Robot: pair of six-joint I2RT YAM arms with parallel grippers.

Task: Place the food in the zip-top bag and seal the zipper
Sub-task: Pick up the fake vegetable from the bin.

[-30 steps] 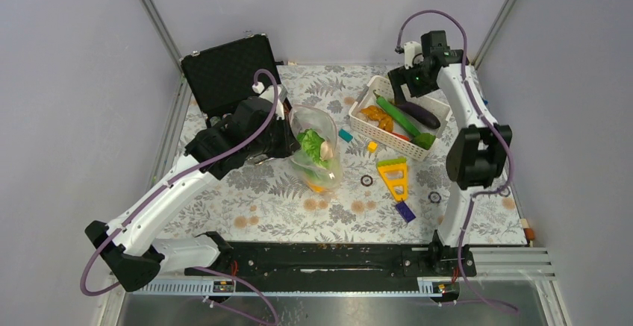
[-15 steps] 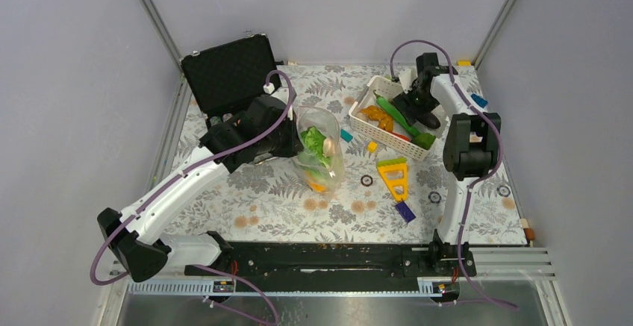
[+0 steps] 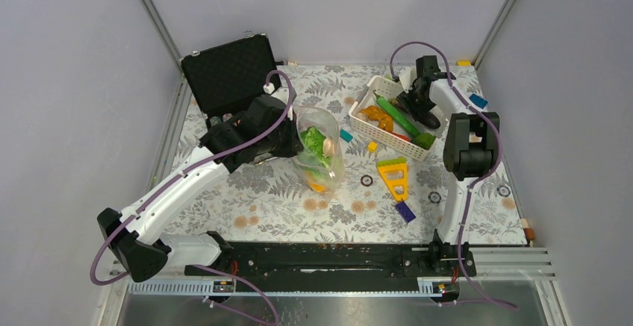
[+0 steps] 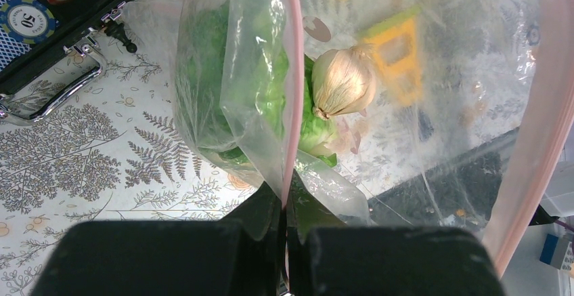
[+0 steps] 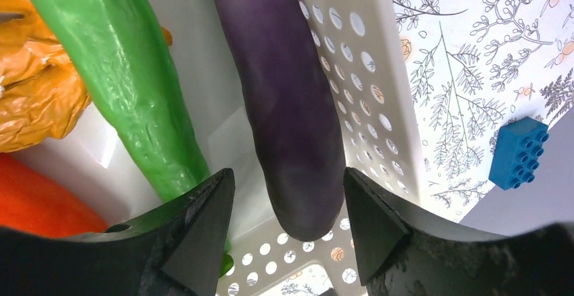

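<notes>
Purple vegetable (image 5: 291, 93) lies in white basket (image 5: 369, 72), just beside long green vegetable (image 5: 135, 86); orange lumpy piece (image 5: 34, 79) at the far side of that. Right gripper (image 5: 288, 177) is down in the basket, jaws spread, straddling the purple vegetable's end with a small gap each side, not gripping. Zip-top bag (image 3: 319, 147) sits mid-table, just left of the basket, mouth open; lettuce leaf (image 4: 203, 72) and pale bulb (image 4: 344, 82) inside. Left gripper (image 4: 284, 225) has jaws pressed together, pinching the bag rim at the pink zipper (image 4: 292, 93).

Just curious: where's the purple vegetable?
The purple vegetable lies far right in the top view, in the white basket beside the green vegetable, between the right gripper's fingers.
</notes>
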